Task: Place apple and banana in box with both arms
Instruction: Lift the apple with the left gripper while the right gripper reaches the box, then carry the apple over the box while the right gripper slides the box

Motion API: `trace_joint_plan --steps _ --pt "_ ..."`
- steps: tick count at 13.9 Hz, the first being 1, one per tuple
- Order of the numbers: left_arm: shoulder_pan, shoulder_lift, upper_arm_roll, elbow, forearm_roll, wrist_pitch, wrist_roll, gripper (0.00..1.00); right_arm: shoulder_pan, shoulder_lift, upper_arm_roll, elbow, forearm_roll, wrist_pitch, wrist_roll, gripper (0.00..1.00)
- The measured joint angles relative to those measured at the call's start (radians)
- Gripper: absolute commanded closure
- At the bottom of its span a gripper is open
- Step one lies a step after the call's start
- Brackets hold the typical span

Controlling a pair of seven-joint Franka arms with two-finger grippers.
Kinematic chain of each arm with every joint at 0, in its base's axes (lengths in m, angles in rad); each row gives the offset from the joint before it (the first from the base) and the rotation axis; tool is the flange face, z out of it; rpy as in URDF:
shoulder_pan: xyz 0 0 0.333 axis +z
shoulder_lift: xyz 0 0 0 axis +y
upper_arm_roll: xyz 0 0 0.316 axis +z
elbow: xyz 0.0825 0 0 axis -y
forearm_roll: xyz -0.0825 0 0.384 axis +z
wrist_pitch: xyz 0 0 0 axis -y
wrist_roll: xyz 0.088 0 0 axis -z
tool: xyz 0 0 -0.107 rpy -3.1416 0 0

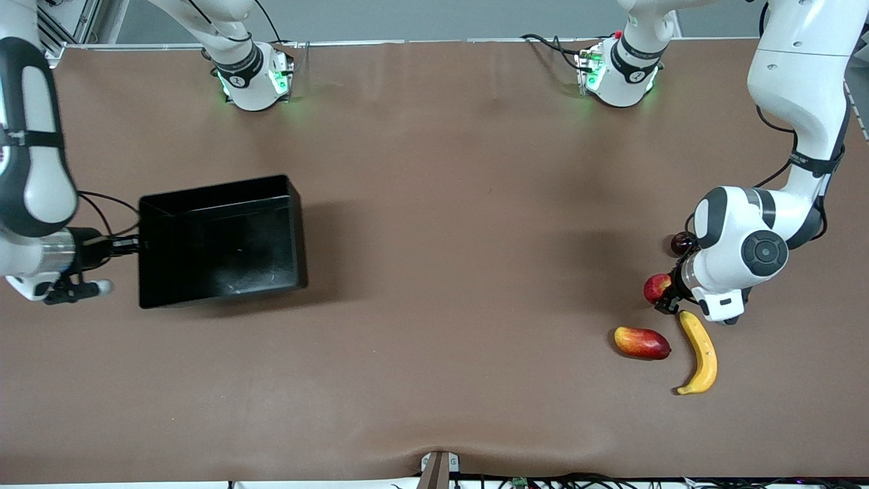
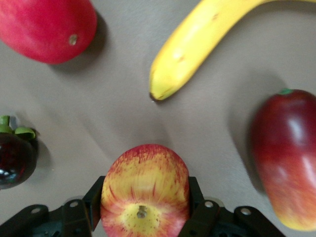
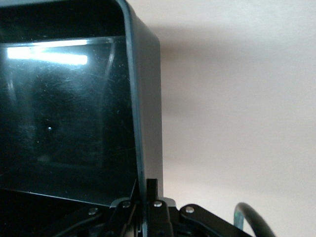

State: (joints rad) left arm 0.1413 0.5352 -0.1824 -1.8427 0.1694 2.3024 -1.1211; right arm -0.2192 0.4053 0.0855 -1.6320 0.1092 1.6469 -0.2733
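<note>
1. The left gripper [image 2: 144, 210] is down by the fruit at the left arm's end of the table, and its two fingers [image 2: 84, 207] squeeze the apple [image 2: 144, 190] from both sides
2. From the front the apple [image 1: 656, 287] peeks out beside the left arm's wrist
3. The banana [image 1: 701, 352] lies flat on the table [image 1: 441, 272], nearer to the front camera than the apple, with one dark tip pointing at the gripper
4. A red and yellow mango [image 1: 641, 342] lies just beside the banana, not touching it
5. A dark round fruit with a green top [image 1: 681, 242] sits farther from the front camera than the apple
6. A plain red fruit [image 2: 47, 27] shows only in the left wrist view
7. The box [image 1: 220, 240] is held up off the table at the right arm's end of the table with nothing in it
8. The right gripper [image 3: 146, 197] pinches the box's wall [image 3: 148, 123], one finger inside and one outside
</note>
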Motion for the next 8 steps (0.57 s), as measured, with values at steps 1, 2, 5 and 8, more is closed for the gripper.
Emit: trace_joint_plan --steps 1,2,5,8 --pt "-0.003 -0.001 0.000 0.029 0.001 -0.038 0.024 1.00 0.049 -0.006 0.001 0.000 0.004 -0.007 0.071 1.00" --pt "-0.005 -0.003 0.000 0.061 0.001 -0.086 0.053 1.00 0.102 -0.009 0.003 0.000 0.016 -0.009 0.144 1.00" --pt "-0.007 -0.013 -0.010 0.151 0.001 -0.215 0.105 1.00 0.238 -0.010 0.004 0.000 0.116 0.027 0.296 1.00" --pt "-0.008 -0.016 -0.051 0.223 0.001 -0.315 0.115 1.00 0.347 -0.008 0.003 -0.001 0.143 0.113 0.416 1.00"
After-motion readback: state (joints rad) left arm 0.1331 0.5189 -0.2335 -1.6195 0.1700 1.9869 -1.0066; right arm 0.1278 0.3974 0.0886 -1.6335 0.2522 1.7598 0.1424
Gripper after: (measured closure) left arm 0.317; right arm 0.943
